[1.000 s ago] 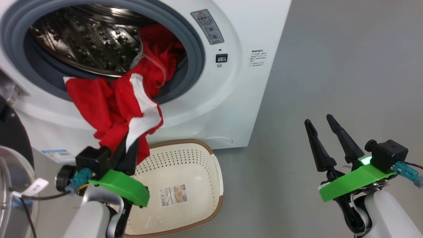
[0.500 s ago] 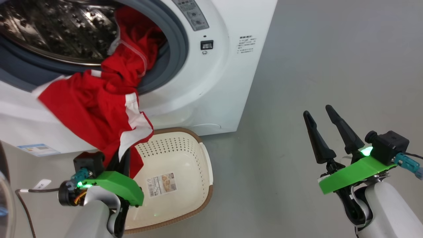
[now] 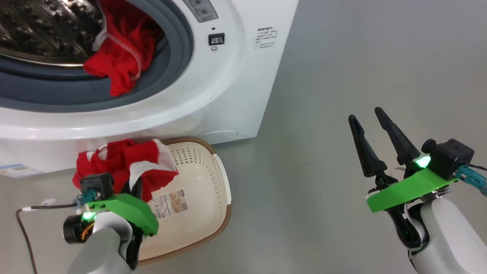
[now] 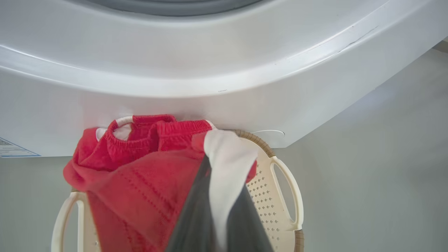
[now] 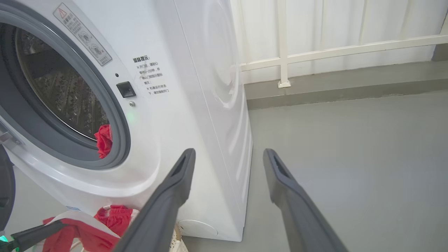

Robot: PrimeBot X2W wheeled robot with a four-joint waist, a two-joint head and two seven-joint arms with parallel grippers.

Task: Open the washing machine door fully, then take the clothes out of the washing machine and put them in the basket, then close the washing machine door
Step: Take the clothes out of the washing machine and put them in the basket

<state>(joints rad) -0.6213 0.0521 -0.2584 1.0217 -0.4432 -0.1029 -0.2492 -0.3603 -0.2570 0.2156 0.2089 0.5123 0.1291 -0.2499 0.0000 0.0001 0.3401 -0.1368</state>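
Observation:
The white washing machine (image 3: 228, 76) stands open, and one red garment (image 3: 118, 64) lies over its grey gasket. My left gripper (image 3: 137, 187) is shut on the white stripe of another red garment (image 3: 121, 163). That garment is bunched over the far left rim of the cream basket (image 3: 205, 213), on the floor in front of the machine. In the left wrist view the gripper (image 4: 218, 175) pinches the white strip, and red cloth (image 4: 140, 175) drapes over the basket (image 4: 290, 196). My right gripper (image 3: 365, 114) hangs open and empty over the floor to the right, also open in its wrist view (image 5: 229, 154). The door's dark rim (image 5: 5, 189) shows at the left edge.
Grey floor (image 3: 361, 57) stretches to the right of the machine. A white rail and curtain (image 5: 332, 45) stand behind it. A dark cable (image 3: 23, 224) trails by my left arm. A blue label (image 3: 15, 170) marks the machine's lower corner.
The head camera has tilted, shifting the whole picture. My left gripper has come down from the drum mouth to the basket, pulling one red garment clear. The right gripper has kept still.

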